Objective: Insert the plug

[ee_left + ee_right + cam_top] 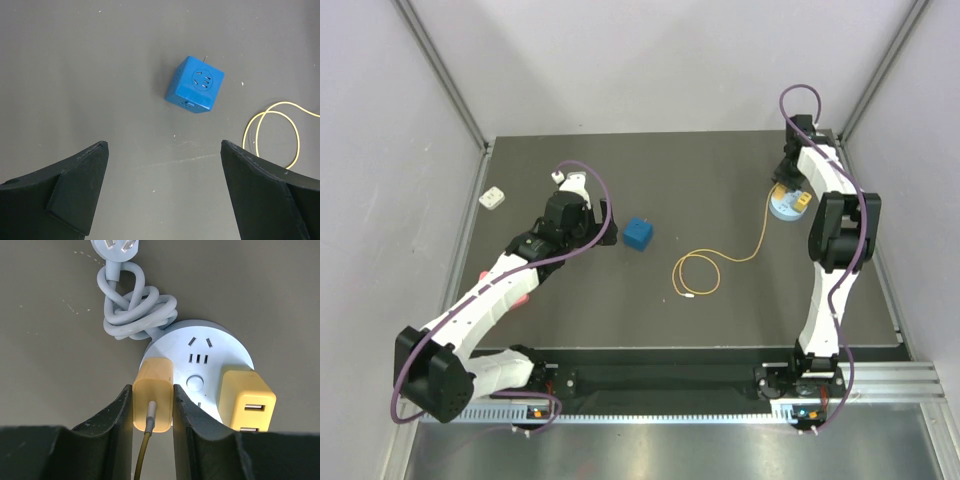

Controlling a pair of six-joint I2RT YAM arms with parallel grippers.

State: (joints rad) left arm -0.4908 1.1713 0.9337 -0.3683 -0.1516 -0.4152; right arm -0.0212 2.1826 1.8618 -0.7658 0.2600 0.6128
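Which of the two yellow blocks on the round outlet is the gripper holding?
The plug with the thin yellow cable, clamped in the right gripper. The other yellow block has no cable and sits untouched beside it.

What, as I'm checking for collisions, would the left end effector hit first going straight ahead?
Probably the blue cube, which lies just ahead of the open left end effector, slightly right of centre; depth is unclear.

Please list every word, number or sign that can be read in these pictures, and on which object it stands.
No text can be read.
Round socket hub: a faint mark beside the plug, too blurred to read.
Blue cube: only socket slots.
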